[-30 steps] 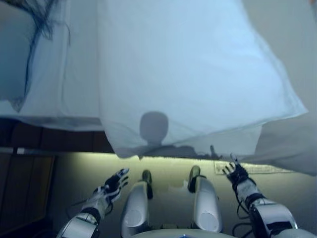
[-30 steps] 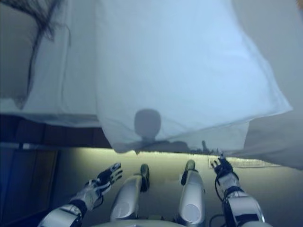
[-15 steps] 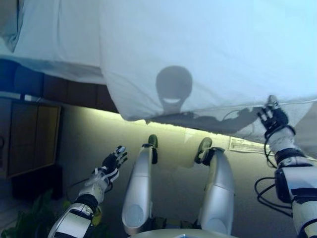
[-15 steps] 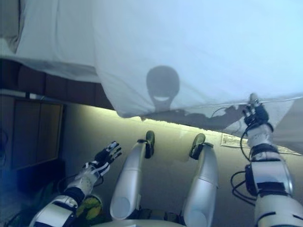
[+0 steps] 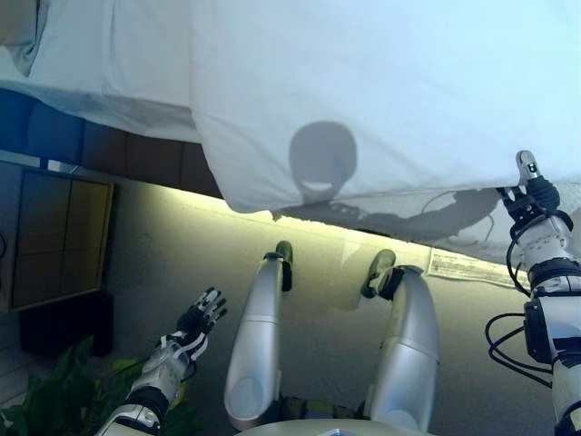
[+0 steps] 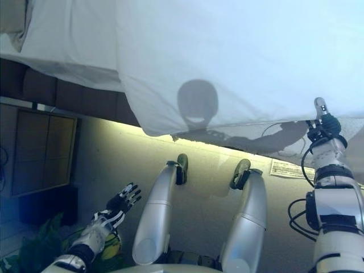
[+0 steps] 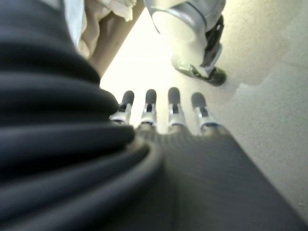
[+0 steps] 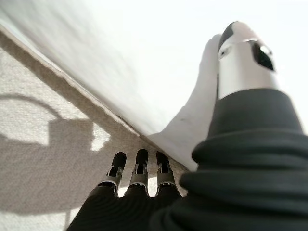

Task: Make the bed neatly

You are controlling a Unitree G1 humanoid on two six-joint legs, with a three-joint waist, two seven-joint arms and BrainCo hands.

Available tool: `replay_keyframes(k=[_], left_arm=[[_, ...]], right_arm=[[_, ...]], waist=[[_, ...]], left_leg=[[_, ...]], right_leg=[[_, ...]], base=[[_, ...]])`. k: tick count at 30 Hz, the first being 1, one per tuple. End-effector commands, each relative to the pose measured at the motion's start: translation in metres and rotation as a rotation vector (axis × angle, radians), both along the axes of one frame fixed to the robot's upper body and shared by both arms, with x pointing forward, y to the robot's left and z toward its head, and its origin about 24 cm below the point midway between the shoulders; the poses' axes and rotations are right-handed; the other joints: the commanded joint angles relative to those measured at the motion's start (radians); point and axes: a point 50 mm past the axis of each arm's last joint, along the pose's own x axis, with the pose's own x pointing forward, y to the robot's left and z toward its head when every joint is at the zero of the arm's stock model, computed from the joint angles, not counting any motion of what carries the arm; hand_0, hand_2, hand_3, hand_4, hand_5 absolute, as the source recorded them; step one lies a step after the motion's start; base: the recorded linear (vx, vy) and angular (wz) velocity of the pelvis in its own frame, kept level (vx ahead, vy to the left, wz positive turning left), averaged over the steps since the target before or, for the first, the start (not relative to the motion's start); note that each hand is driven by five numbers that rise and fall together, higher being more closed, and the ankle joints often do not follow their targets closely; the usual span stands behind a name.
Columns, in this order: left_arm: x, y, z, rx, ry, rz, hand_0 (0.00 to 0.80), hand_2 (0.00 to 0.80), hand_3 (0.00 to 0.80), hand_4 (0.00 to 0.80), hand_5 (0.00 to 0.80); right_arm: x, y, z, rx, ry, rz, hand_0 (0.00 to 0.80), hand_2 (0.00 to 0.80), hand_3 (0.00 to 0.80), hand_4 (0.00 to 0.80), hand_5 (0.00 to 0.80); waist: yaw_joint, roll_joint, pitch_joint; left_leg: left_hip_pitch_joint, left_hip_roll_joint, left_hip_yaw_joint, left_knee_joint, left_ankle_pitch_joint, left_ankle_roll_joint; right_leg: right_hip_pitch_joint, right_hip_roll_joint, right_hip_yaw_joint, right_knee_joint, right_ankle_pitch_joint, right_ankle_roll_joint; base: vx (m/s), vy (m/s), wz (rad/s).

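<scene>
A white duvet point(image 5: 381, 91) covers the bed and hangs over its near edge. Its lower left corner point(image 5: 238, 202) droops toward the floor. A white sheet point(image 5: 100, 54) shows on the mattress to the left of it. My right hand point(image 5: 534, 195) is raised at the duvet's hem on the right. In the right wrist view its fingers point(image 8: 139, 168) are straight and reach under the hem, and its thumb point(image 8: 243, 53) lies straight against the cloth point(image 8: 120, 57). My left hand point(image 5: 201, 313) is open and empty, low over the floor, well apart from the bed.
The dark bed base point(image 5: 109, 150) runs under the mattress on the left. A wooden cabinet point(image 5: 50, 236) stands at the left. A green plant point(image 5: 54, 391) is at the lower left by my left arm. A printed sheet point(image 5: 472, 266) lies on the floor under the duvet's edge.
The camera has shifted. My right hand moved right along the duvet's hem and sank a little. My left hand sank lower and stayed open.
</scene>
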Motion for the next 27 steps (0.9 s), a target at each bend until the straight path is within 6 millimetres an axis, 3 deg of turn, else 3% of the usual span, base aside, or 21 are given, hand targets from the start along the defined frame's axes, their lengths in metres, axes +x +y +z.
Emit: replay_keyframes(k=[1, 2, 3, 14, 19, 21, 27], left_arm=[[-0.024, 0.013, -0.007, 0.017, 0.027, 0.009, 0.0, 0.0, 0.0, 0.0, 0.0], [-0.025, 0.013, -0.007, 0.019, 0.029, 0.005, 0.0, 0.0, 0.0, 0.0, 0.0], [-0.027, 0.013, -0.008, 0.022, 0.034, 0.0, 0.0, 0.0, 0.0, 0.0, 0.0], [-0.039, 0.022, -0.014, 0.057, 0.089, 0.008, 0.0, 0.0, 0.0, 0.0, 0.0], [-0.042, 0.021, -0.016, 0.084, 0.101, -0.052, 0.0, 0.0, 0.0, 0.0, 0.0], [-0.04, 0.02, -0.015, 0.094, 0.095, -0.079, 0.0, 0.0, 0.0, 0.0, 0.0], [-0.02, 0.008, -0.005, 0.13, 0.045, -0.212, 0.0, 0.0, 0.0, 0.0, 0.0]], right_arm=[[0.0, -0.015, 0.062, -0.202, -0.169, 0.04, 0.264, 0.264, 0.264, 0.264, 0.264], [-0.002, -0.016, 0.058, -0.208, -0.152, 0.043, 0.58, 0.58, 0.58, 0.58, 0.58], [-0.004, -0.017, 0.052, -0.208, -0.142, 0.053, 0.8, 0.8, 0.8, 0.8, 0.8], [-0.025, -0.023, 0.002, -0.153, -0.047, 0.082, 0.8, 0.8, 0.8, 0.8, 0.8], [-0.027, -0.014, -0.016, -0.143, 0.008, 0.189, 0.8, 0.8, 0.8, 0.8, 0.8], [-0.027, -0.009, -0.023, -0.137, 0.022, 0.232, 0.8, 0.8, 0.8, 0.8, 0.8], [-0.021, 0.014, -0.04, -0.12, 0.056, 0.345, 0.8, 0.8, 0.8, 0.8, 0.8]], waist=[[-0.002, -0.008, -0.004], [-0.003, -0.011, -0.004], [-0.005, -0.015, -0.005], [-0.013, -0.066, -0.06], [-0.015, -0.098, -0.106], [-0.018, -0.108, -0.128], [-0.033, -0.127, -0.207]], left_leg=[[0.094, -0.007, 0.059, -0.082, 0.009, 0.066], [0.108, -0.005, 0.06, -0.09, 0.011, 0.064], [0.126, -0.003, 0.062, -0.103, 0.016, 0.062], [0.331, 0.017, 0.073, -0.26, 0.056, 0.034], [0.449, 0.035, 0.076, -0.356, 0.083, 0.022], [0.489, 0.047, 0.084, -0.418, 0.128, 0.019], [0.647, 0.058, 0.112, -0.615, 0.196, 0.0]], right_leg=[[0.135, -0.012, 0.033, 0.005, -0.026, 0.063], [0.151, -0.011, 0.029, -0.008, -0.021, 0.063], [0.173, -0.01, 0.024, -0.027, -0.015, 0.063], [0.402, 0.004, -0.006, -0.232, 0.036, 0.09], [0.53, 0.01, -0.02, -0.358, 0.067, 0.105], [0.576, 0.019, -0.034, -0.435, 0.108, 0.103], [0.735, 0.044, -0.043, -0.661, 0.176, 0.136]], base=[[0.048, 0.033, -0.02], [0.054, 0.039, -0.02], [0.049, 0.036, -0.05], [0.071, 0.027, -0.06], [0.1, 0.024, -0.03], [0.064, 0.027, -0.04], [0.14, 0.024, -0.05]])
